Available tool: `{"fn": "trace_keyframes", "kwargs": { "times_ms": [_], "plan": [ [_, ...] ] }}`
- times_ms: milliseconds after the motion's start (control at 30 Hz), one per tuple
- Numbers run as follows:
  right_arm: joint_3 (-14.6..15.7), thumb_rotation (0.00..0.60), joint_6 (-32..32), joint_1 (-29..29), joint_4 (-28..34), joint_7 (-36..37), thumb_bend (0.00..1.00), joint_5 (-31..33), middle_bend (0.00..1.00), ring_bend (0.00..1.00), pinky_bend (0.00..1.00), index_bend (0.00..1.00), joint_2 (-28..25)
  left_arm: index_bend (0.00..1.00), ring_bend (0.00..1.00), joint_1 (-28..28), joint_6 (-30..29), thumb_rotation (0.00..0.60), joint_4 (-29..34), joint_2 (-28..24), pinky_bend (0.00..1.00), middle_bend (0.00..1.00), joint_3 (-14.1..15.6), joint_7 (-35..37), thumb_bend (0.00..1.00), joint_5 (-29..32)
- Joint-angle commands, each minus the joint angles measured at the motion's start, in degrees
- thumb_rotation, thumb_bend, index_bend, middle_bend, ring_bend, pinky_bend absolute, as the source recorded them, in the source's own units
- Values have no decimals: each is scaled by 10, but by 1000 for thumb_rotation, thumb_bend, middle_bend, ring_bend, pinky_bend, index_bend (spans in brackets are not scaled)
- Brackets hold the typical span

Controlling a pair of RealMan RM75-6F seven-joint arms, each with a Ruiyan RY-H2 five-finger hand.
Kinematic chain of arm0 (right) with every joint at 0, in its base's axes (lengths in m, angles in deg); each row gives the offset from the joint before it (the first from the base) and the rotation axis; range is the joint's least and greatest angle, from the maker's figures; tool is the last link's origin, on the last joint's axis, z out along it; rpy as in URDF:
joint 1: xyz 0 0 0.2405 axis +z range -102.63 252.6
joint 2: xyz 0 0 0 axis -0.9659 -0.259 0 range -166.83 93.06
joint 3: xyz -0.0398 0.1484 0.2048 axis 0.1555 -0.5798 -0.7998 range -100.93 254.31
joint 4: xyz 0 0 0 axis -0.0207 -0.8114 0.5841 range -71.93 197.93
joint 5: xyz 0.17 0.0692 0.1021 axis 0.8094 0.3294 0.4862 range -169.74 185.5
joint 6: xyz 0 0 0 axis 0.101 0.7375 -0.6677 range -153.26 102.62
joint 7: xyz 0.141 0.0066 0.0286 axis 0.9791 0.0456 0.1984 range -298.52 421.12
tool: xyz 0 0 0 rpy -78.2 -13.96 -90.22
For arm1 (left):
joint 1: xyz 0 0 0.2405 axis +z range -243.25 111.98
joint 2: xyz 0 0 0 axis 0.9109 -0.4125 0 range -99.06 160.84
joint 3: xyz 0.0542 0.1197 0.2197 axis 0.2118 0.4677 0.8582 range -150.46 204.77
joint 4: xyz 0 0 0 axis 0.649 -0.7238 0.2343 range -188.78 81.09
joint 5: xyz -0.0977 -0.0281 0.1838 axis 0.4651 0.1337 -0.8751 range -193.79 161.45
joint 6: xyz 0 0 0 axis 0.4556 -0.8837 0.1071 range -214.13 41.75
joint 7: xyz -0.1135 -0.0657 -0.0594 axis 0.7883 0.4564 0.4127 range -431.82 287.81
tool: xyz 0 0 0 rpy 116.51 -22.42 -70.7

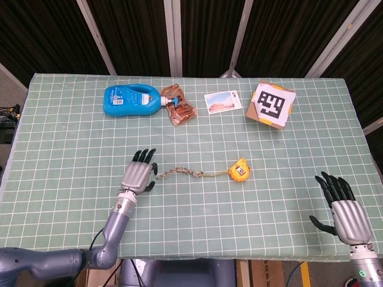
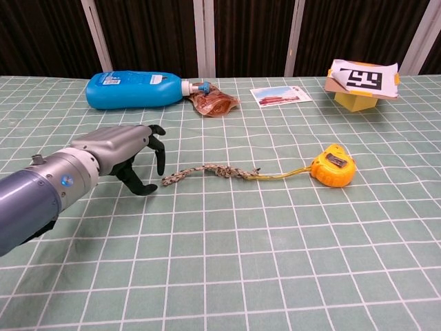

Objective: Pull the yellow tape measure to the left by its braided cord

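Here, the yellow tape measure (image 1: 239,170) lies near the middle of your green checked table (image 1: 60,137), its braided cord (image 1: 179,173) trailing out to the left. Your left hand (image 1: 139,174) hovers just beside the cord's free end, fingers spread and holding nothing; the chest view shows its fingertips (image 2: 160,165) pointing down, short of the cord. Only the head view catches your right hand (image 1: 342,207), open at the table's near right edge. Along the far side lie a blue bottle (image 1: 131,100), a brown packet (image 1: 179,107), a postcard (image 1: 222,101) and a marker-topped box (image 1: 271,105).
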Motion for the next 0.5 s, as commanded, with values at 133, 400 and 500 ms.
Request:
{"fn": "trace_keyframes", "kwargs": {
  "times_ms": [133,400,500],
  "plan": [
    [0,600,-1,0,-1,1,231,0,0,0,0,0,0,498,0,-5,2,600,-17,11,0,30,2,8,436,3],
    [1,600,-1,0,-1,2,230,0,0,0,0,0,0,510,0,-8,2,600,-25,18,0,36,7,17,461,1],
    [1,600,-2,0,-1,1,231,1,0,0,0,0,0,517,0,-8,1,600,-27,18,0,38,8,18,471,1]
  ]
}}
